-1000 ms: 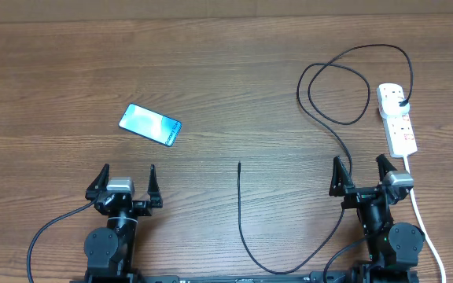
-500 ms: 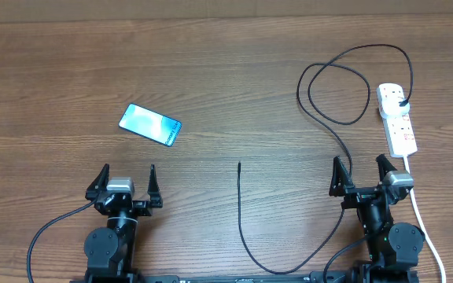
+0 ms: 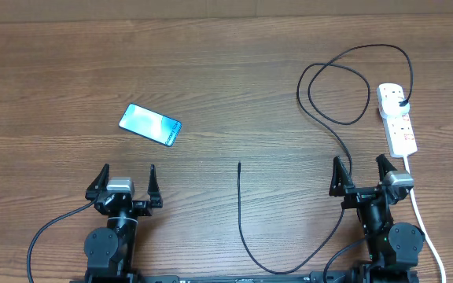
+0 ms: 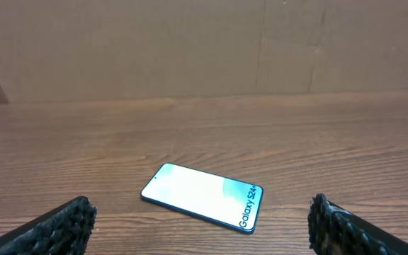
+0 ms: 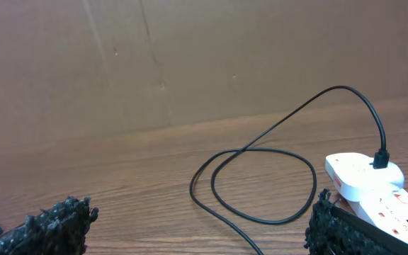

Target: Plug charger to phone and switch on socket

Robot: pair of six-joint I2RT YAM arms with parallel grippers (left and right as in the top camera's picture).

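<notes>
The phone point(image 3: 150, 124) lies flat on the wooden table at the left, its light blue face up; it also shows in the left wrist view point(image 4: 202, 197). The black charger cable point(image 3: 329, 94) loops at the right, its plug head in the white socket strip point(image 3: 397, 119), and its free tip point(image 3: 239, 165) lies mid-table. The cable loop point(image 5: 261, 185) and socket point(image 5: 374, 184) also show in the right wrist view. My left gripper point(image 3: 124, 182) is open and empty, below the phone. My right gripper point(image 3: 362, 174) is open and empty, below the socket.
The socket's thick white cord point(image 3: 423, 220) runs down the right side past my right arm. The black cable sweeps along the front edge point(image 3: 281, 267) between the two arms. A brown cardboard wall point(image 4: 190, 49) stands behind the table.
</notes>
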